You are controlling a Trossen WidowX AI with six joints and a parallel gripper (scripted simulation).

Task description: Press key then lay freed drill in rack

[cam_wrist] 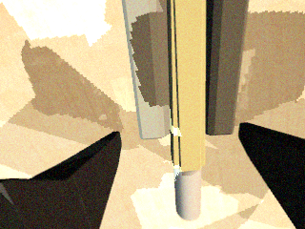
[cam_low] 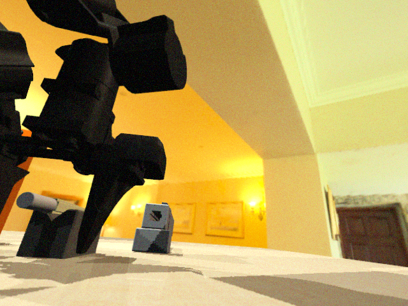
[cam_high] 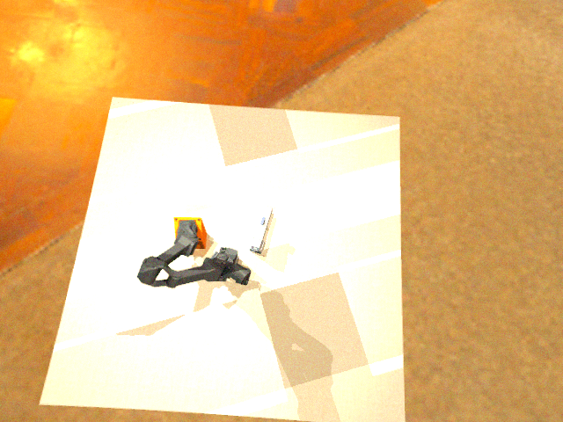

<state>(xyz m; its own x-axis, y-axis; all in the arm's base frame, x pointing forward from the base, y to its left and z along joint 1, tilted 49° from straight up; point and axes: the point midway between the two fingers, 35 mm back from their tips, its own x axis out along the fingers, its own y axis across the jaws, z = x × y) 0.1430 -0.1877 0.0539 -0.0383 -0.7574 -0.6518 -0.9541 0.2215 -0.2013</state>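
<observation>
Drill (cam_wrist: 189, 119) resting in rack (cam_low: 49, 230) groove so can't roll off, gripper (cam_wrist: 178, 167) spread wide around it, gripping nothing, looks basically done

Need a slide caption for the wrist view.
Open pincer straddling the drill, which lies in the rack.

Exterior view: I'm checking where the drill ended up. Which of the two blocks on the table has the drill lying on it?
The dark block at left, beside the open gripper; the drill rests in its notch. The lighter blue-grey block carries nothing.
</observation>
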